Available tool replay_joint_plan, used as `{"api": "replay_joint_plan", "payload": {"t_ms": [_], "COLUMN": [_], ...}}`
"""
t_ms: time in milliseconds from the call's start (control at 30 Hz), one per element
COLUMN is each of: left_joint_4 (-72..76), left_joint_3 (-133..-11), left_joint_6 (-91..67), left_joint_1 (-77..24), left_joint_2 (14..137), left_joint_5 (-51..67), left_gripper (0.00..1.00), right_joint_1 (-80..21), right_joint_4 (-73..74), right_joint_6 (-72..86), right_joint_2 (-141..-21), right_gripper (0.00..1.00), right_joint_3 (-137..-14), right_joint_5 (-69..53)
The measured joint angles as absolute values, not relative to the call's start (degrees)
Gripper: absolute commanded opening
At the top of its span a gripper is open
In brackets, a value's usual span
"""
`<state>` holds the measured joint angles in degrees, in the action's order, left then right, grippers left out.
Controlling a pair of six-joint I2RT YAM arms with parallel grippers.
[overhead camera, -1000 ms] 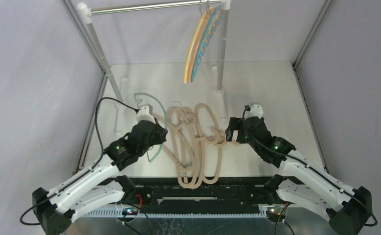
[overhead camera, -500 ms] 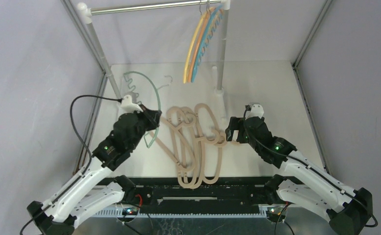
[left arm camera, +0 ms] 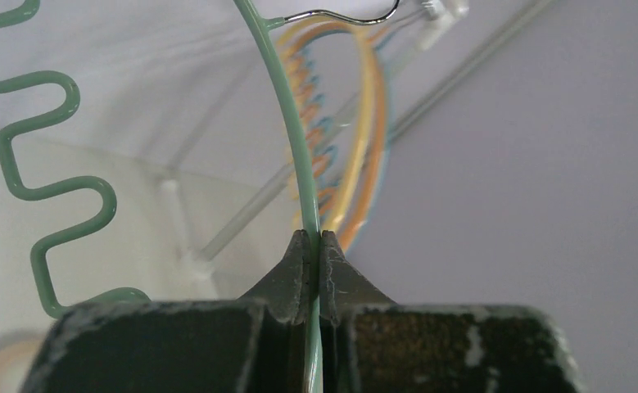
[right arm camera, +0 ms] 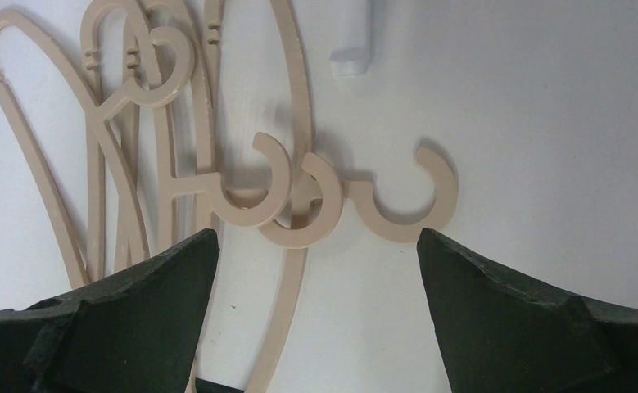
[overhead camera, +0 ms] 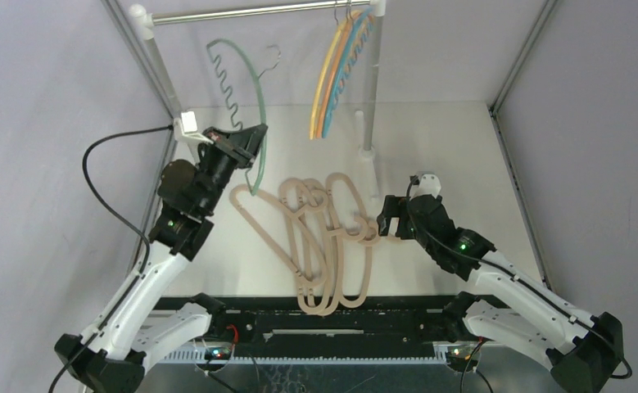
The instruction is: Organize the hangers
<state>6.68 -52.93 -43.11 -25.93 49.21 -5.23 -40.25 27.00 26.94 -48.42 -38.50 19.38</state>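
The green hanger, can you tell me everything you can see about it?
The green hanger is thin and pale green, like coated wire. It has one long curved side, a wavy bar that wiggles back and forth, and a small silver metal hook sticking out from the middle of the curve. It is held up in the air, turned on end. The left gripper is shut on its curved side, and nothing else seems to touch it. Its hook looks free, not on the silver rail.

We cannot count the tangled beige hangers (overhead camera: 356, 236); the right wrist view crops them at eleven o'clock. Left wrist view blurs the hung hangers (left arm camera: 367, 115).
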Motion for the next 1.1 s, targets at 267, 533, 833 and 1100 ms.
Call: {"api": "replay_joint_plan", "payload": {"t_ms": [267, 533, 833, 1100], "left_joint_4": [16.16, 19.92, 28.01, 33.34], "left_joint_3": [-61.25, -65.93, -67.20, -67.22], "left_joint_6": [-45.12, -48.75, -54.04, -57.23], "left_joint_1": [-25.15, -23.53, -21.21, -20.69], "left_joint_2": [57.14, 63.18, 72.77, 77.36], "left_joint_5": [3.97, 7.73, 9.50, 9.69], "left_gripper": [0.00, 0.00, 0.00, 0.00], "right_joint_1": [-39.79, -38.28, -37.26, -36.99], "right_joint_4": [26.98, 27.00, 27.18, 27.29], "right_joint_6": [26.74, 26.09, 25.87, 25.89], "right_joint_2": [-48.88, -49.10, -49.08, -49.08], "right_gripper": [1.00, 1.00, 1.00, 1.00], "right_joint_3": [-38.50, -38.50, -38.52, -38.52], "right_joint_5": [19.35, 19.07, 18.90, 18.85]}}
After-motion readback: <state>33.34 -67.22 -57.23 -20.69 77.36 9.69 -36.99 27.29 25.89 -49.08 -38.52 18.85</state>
